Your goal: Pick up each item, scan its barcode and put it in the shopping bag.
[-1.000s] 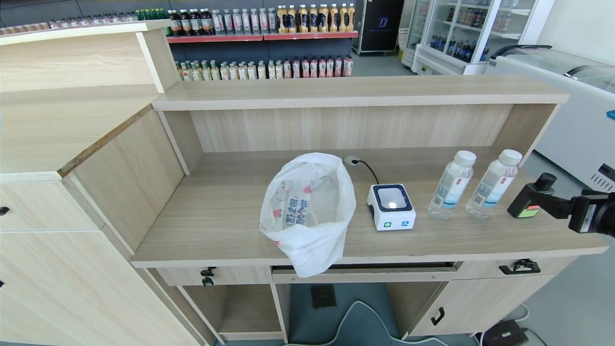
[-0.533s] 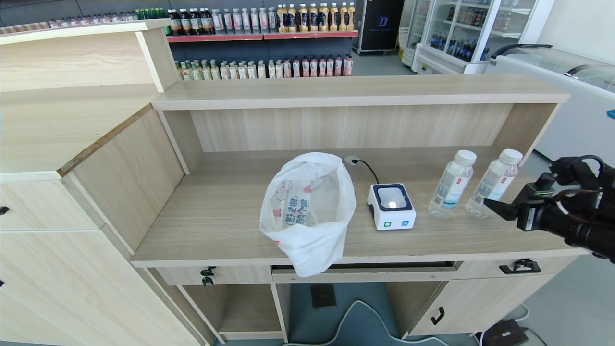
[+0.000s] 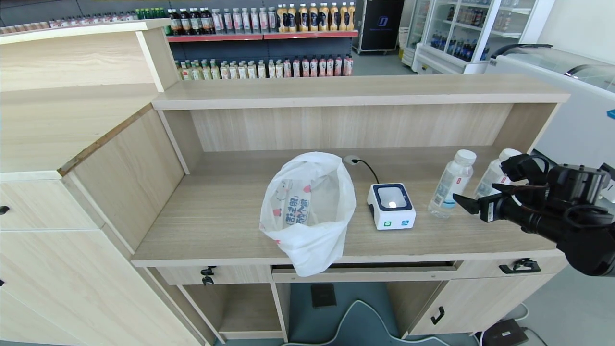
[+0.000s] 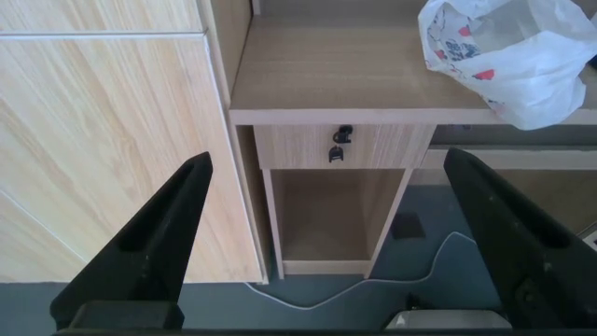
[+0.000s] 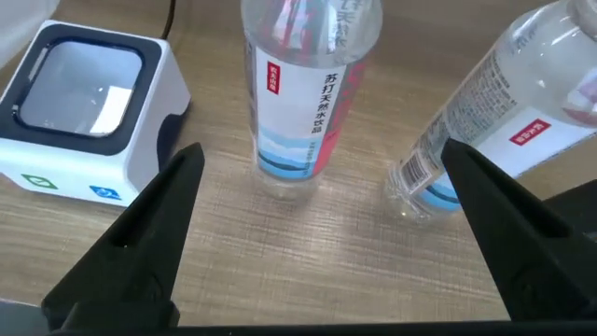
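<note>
You are at a wooden counter (image 3: 216,211) in a shop. Behind it are shelves of drinks (image 3: 269,21) and glass fridges (image 3: 461,29).

The white shopping bag (image 3: 307,211) sits open near the middle, and its bottom hangs over the front edge. The scanner (image 3: 391,206) is just beside it, between the bag and two water bottles. The first bottle (image 3: 451,185) and the second bottle (image 3: 491,174) stand upright near the right end.

Your right gripper (image 5: 319,187) is by the bottles with its fingers spread wide, holding nothing. It hides part of the second bottle. Your left gripper (image 4: 326,159) is down low in front of the counter's left end, and its fingers are spread wide too.

A second ago your right gripper was off the right end. It has moved in to the bottles. The bag, scanner and bottles have stayed put.
</note>
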You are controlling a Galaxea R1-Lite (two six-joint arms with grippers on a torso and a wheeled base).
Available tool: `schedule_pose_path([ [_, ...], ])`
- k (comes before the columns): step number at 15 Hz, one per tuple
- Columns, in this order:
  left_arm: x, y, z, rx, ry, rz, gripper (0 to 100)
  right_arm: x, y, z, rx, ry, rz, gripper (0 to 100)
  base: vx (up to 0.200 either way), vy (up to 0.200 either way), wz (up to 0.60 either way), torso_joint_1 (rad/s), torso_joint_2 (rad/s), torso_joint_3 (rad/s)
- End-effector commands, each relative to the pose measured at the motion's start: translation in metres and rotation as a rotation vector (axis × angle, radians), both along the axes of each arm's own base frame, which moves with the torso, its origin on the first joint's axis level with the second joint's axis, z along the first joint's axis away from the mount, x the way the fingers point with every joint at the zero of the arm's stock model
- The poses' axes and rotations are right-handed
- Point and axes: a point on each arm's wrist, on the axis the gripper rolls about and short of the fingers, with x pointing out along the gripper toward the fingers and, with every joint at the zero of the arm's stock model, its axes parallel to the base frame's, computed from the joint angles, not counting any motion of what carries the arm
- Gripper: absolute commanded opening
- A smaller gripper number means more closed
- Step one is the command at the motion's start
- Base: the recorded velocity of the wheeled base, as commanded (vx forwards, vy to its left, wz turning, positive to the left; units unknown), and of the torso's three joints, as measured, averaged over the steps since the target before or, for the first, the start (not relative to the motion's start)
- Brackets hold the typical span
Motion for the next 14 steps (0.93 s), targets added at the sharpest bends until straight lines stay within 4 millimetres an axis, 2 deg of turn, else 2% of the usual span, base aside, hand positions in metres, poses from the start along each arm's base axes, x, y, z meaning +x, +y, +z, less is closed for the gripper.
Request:
schedule_pose_path([
  [1, 0.0, 0.0, 0.0, 0.0, 0.0, 0.0, 100, 0.01, -0.001, -0.005, -0.002, 0.003, 0.002, 100, 0.0, 0.0, 0.0, 0.0, 0.0, 0.0],
  [6, 0.0, 0.0, 0.0, 0.0, 0.0, 0.0, 100, 0.03, 0.004, -0.014, 0.0, 0.0, 0.018, 100, 0.0, 0.0, 0.0, 0.0, 0.0, 0.0],
  [11, 0.0, 0.0, 0.0, 0.0, 0.0, 0.0, 100, 0.039, 0.011, -0.023, 0.005, 0.009, 0.039, 100, 0.0, 0.0, 0.0, 0.0, 0.0, 0.0],
  [14, 0.0, 0.0, 0.0, 0.0, 0.0, 0.0, 100, 0.044, 0.019, -0.021, 0.016, -0.001, 0.057, 100, 0.0, 0.0, 0.0, 0.0, 0.0, 0.0],
])
